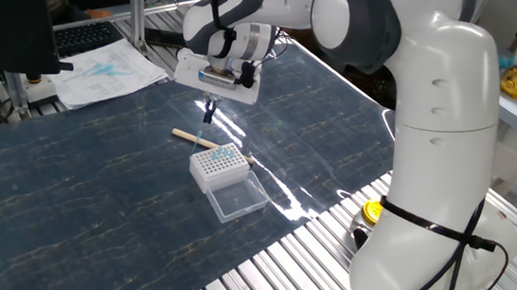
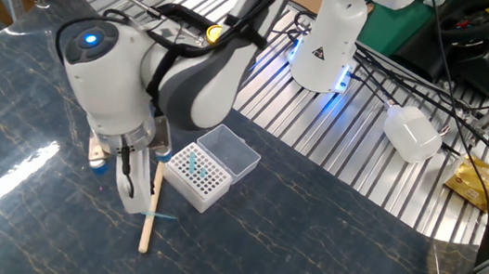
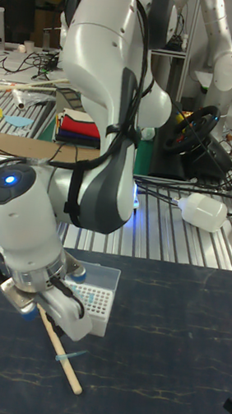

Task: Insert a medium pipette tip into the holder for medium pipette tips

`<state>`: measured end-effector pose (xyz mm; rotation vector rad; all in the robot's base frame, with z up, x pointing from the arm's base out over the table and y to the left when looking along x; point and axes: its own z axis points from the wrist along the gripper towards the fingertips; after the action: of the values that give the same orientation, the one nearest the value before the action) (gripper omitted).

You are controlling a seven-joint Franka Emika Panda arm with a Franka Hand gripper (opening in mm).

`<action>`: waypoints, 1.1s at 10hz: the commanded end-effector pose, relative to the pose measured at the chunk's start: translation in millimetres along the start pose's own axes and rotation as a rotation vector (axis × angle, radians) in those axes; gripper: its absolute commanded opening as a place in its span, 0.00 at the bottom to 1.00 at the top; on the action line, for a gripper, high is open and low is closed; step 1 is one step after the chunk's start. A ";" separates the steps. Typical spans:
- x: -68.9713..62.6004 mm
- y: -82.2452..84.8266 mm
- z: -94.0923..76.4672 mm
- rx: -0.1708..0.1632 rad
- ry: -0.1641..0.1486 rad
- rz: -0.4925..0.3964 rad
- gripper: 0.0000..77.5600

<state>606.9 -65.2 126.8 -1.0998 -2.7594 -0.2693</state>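
Beside holder edge: end effector closed and empty.

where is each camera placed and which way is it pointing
One fixed view: high beside the robot's base, looking across the table at the holder for medium pipette tips; shows the arm's big white links and the gripper.
The other fixed view: opposite side, looking down past the wrist toward the base; gripper beside the holder.
Tall fixed view: low at the table edge, facing the arm head-on; cream stick in front.
All three share the holder, the stick and the gripper.
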 end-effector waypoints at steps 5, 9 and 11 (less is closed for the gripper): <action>-14.9 5.3 3.6 -0.026 0.036 0.035 0.00; -20.7 6.7 8.6 -0.038 0.052 0.047 0.00; -23.8 7.0 12.4 -0.043 0.057 0.049 0.00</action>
<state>626.6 -72.5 109.0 -1.1463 -2.6849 -0.3449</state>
